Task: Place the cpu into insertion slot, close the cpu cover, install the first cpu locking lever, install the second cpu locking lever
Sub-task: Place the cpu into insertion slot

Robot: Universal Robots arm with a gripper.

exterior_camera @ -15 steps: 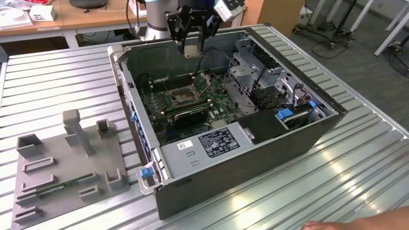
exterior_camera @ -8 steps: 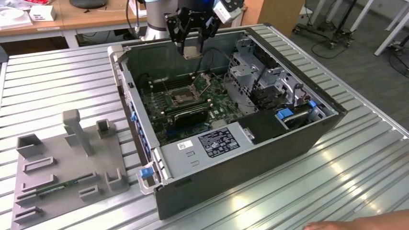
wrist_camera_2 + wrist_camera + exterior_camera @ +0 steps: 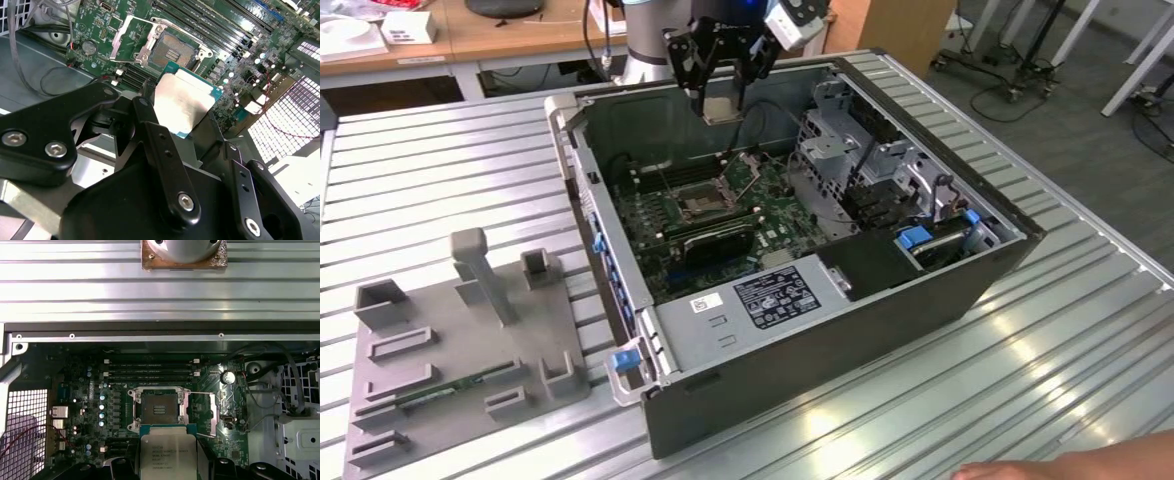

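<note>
In the exterior view, upper centre of the frame: gripper (image 3: 718, 92) closed on the cpu (image 3: 718, 108), holding it roughly level above the open case (image 3: 854, 300). Further down the frame, on the green board (image 3: 774, 225), the slot (image 3: 700, 205), bare and well apart from the cpu. Just beside it, toward the exterior view's right, the cover (image 3: 750, 172), tilted up. At the exterior view's lower left, a grey tray (image 3: 454, 340) on the slatted table (image 3: 1067, 360); in the lower right corner, part of a hand (image 3: 1067, 468). In the second wrist view: black fingers (image 3: 165, 150) clamped on opposite edges of the cpu (image 3: 182, 102), silvery top in plain sight, green rim along one side. Beyond it the slot (image 3: 172, 49), uncovered, with the cover (image 3: 131, 37) swung open beside it. In the first wrist view: cpu (image 3: 167, 452) nearest the camera, printed face showing, short of the slot (image 3: 157, 407) and not touching it. Cover (image 3: 205, 412) folded out at the slot's side; memory slots (image 3: 150, 371) just past the slot, then the table's ribs.
</note>
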